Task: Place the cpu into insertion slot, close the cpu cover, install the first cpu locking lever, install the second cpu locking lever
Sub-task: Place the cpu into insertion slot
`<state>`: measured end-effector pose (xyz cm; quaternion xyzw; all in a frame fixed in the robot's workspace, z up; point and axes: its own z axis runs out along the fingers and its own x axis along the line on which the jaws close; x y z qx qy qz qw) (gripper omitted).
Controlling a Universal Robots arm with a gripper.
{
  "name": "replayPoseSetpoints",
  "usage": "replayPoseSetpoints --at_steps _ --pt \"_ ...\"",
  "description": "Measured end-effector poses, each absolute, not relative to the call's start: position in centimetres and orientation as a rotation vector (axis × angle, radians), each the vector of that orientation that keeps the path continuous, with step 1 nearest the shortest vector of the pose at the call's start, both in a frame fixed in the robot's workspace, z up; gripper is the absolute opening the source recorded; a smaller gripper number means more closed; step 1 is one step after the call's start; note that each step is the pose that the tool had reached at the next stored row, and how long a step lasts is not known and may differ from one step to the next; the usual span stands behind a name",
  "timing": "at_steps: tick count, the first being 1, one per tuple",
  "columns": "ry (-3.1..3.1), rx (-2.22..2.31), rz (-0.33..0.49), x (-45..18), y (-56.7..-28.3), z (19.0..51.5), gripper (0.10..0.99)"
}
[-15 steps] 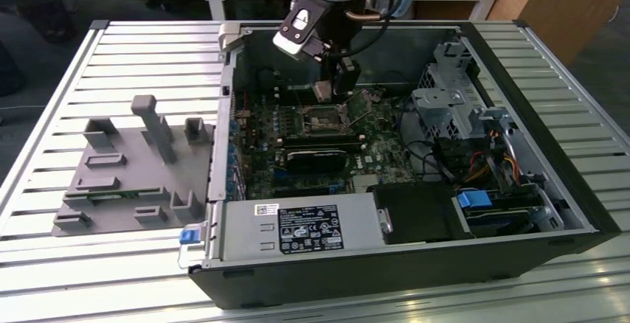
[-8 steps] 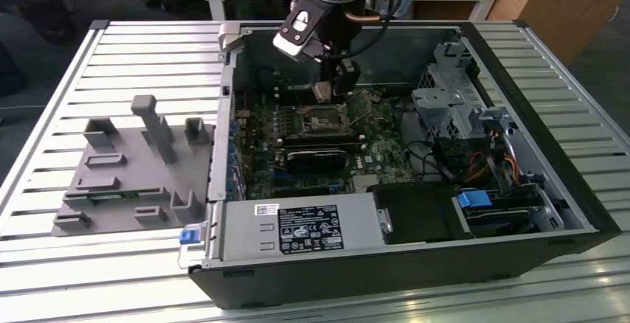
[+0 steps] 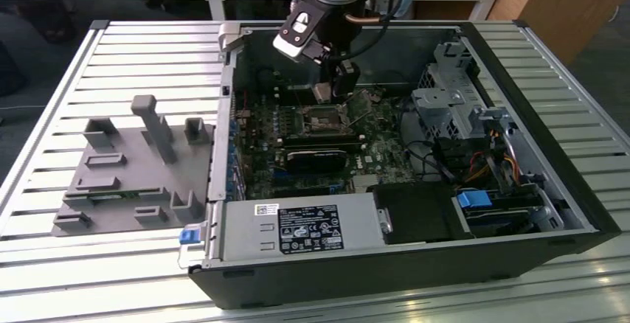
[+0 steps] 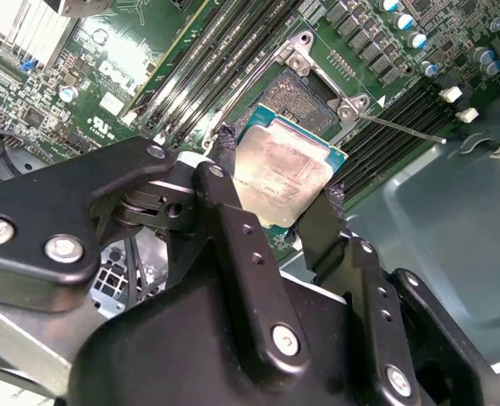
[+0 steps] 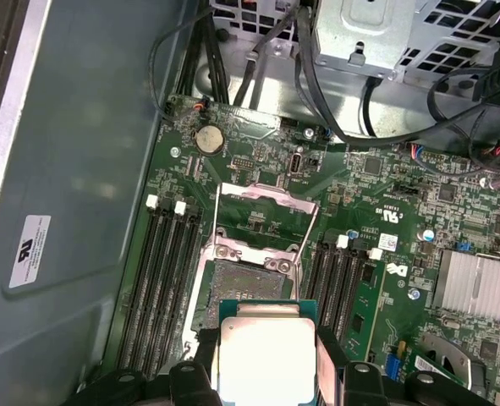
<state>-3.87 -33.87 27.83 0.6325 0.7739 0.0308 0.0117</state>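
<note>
My gripper (image 4: 279,173) is clamped on the cpu (image 4: 290,169), one black finger (image 4: 233,211) on each of two opposite edges and the silvery top facing up between them. Both wrist views show that grip, and in the first wrist view the cpu (image 5: 266,359) sits square between the fingertips of my gripper (image 5: 266,351). Just beyond it lies the socket (image 5: 245,283), open, with its field of contacts bare, so the chip is not seated. It overlaps the socket's near edge, though I cannot tell how high above it I am. The cover (image 5: 266,193) stands flipped up at the socket's far side, a thin metal frame with the green board showing through its window. In the second wrist view a thin lever (image 4: 402,128) juts out sideways from the corner of the socket (image 4: 304,93). Black memory slots (image 5: 169,279) run in banks along both flanks of the socket, a round coin cell (image 5: 207,138) sits past the cover, and a finned heatsink (image 5: 478,283) lies off to one side. In the exterior view my gripper (image 3: 335,91) hangs down into the open case (image 3: 551,153), right over the socket (image 3: 325,119), with the power supply (image 3: 295,227) along the near wall. A grey fixture (image 3: 128,168) rests on the slatted table (image 3: 99,57) at the exterior view's left.
</note>
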Motion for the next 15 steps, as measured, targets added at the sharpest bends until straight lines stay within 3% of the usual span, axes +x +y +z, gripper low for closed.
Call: replayPoseSetpoints --at_steps 15 --pt "2.414 1.974 0.094 -3.87 -33.87 27.47 0.541"
